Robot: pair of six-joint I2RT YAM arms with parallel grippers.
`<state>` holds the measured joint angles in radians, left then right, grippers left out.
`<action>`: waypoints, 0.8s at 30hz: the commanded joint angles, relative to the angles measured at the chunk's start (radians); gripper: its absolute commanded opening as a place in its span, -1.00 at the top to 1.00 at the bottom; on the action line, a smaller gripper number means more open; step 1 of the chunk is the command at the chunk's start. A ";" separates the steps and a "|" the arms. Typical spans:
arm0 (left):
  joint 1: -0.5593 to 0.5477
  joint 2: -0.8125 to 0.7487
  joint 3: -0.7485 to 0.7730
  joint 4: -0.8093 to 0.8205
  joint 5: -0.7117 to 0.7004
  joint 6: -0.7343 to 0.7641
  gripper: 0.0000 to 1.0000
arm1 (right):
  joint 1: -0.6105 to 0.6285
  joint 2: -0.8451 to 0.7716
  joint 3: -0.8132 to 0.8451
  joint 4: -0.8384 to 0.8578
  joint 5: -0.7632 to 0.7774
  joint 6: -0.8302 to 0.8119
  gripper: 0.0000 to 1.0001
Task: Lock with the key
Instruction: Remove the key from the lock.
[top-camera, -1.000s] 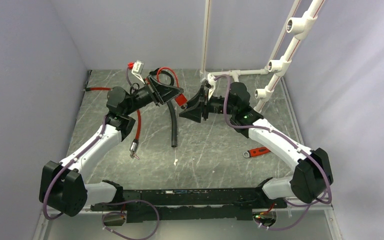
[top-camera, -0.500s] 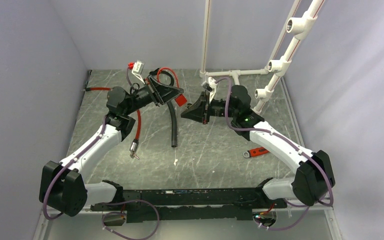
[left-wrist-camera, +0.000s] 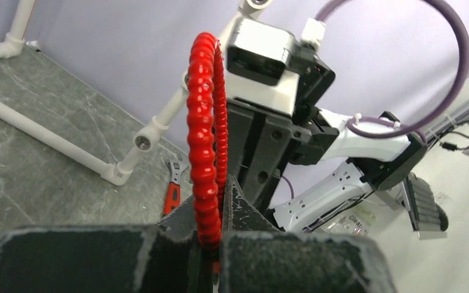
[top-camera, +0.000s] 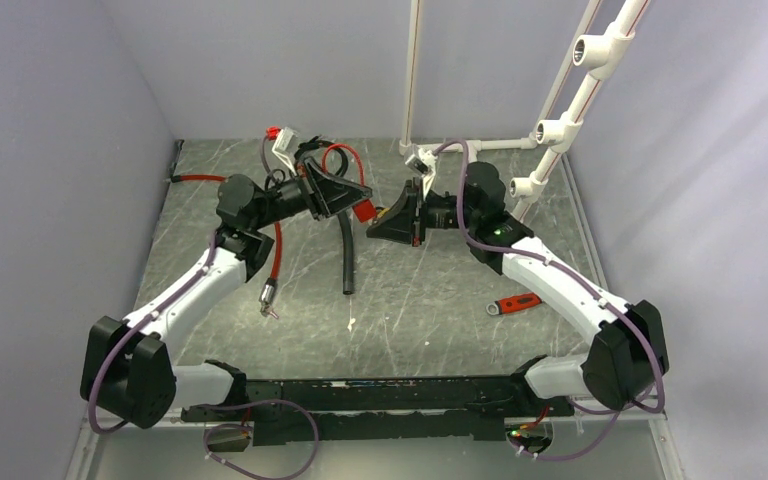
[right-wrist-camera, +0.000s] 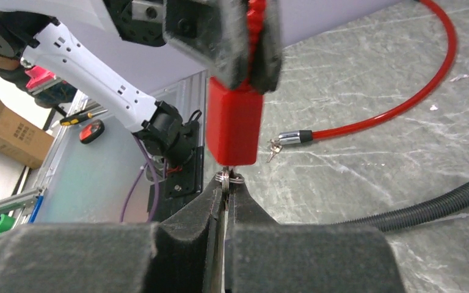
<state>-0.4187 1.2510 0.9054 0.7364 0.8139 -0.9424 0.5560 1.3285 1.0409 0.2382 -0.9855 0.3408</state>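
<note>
The left gripper (top-camera: 350,192) is clenched on the red ribbed shackle (left-wrist-camera: 204,140) of the padlock (right-wrist-camera: 234,131) and holds it above the table (top-camera: 410,300), near the back centre. The right gripper (right-wrist-camera: 225,198) is clenched on the key (right-wrist-camera: 229,177), which touches the padlock's lower face.

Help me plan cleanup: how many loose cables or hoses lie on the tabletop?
2: red cable beside the left arm; black corrugated hose mid-table. Arms may hide more.
</note>
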 commanded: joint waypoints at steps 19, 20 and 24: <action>0.061 0.031 0.027 0.057 -0.048 -0.080 1.00 | 0.012 -0.038 -0.028 -0.025 0.019 -0.027 1.00; -0.005 0.020 0.006 0.041 -0.023 -0.057 1.00 | 0.011 -0.032 -0.014 -0.033 0.016 -0.035 1.00; -0.090 -0.067 -0.016 -0.126 -0.099 0.117 1.00 | -0.007 -0.006 0.070 -0.071 0.007 -0.065 1.00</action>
<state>-0.4587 1.2655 0.8806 0.6853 0.7284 -0.9527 0.5499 1.3266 1.0298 0.1326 -0.9672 0.3157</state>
